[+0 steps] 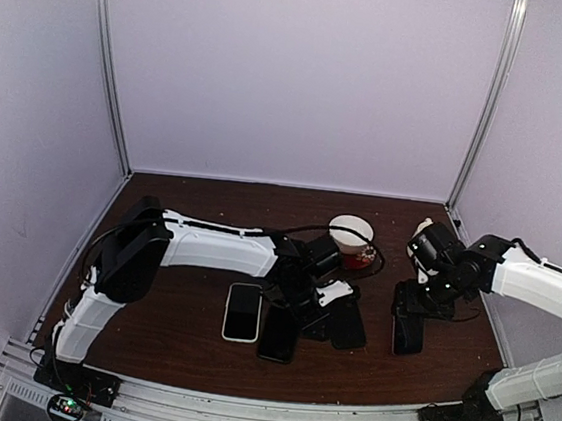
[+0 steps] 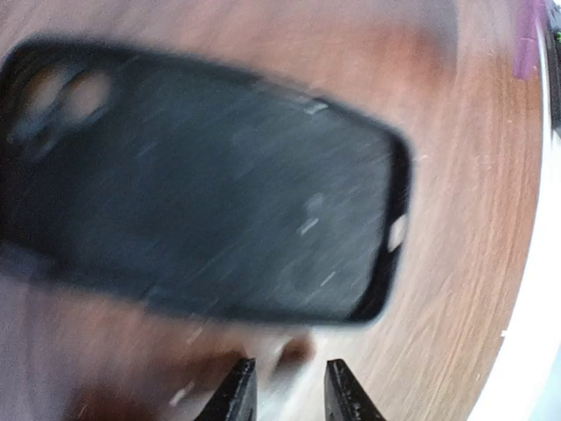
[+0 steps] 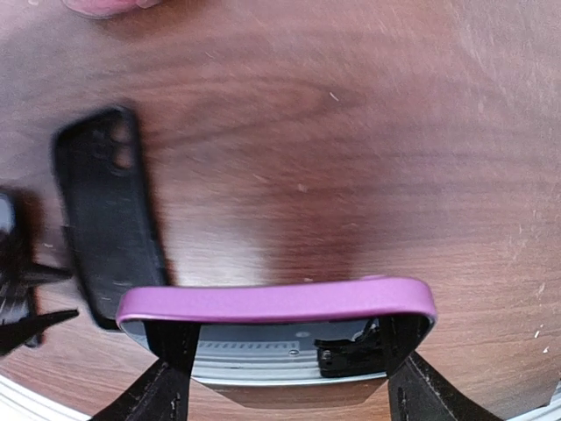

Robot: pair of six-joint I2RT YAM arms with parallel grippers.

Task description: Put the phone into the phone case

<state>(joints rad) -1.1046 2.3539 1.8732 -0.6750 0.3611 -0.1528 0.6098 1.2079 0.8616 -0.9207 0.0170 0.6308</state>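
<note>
Now the right gripper (image 3: 285, 351) is pinching the purple phone (image 3: 276, 303) across its width, end-down over the table (image 3: 351, 132).
Evidently it is keeping the phone poised for the black case (image 2: 210, 193), which is lying flat just before the left gripper (image 2: 289, 390), whose jaws are standing narrowly apart, pinching nothing. Counting: one held phone, one case, and two other flat slabs, the white-rimmed phone (image 1: 242, 312) and the dark slab (image 1: 278, 333).

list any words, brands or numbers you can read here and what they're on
No text can be read anywhere.
On the black phone case: blurred, no lettering shows.
On the purple-edged phone in the right claw: only reflections on its face.
On the white-edged phone: dark screen, no text.
On the round white container: too small to tell.
</note>
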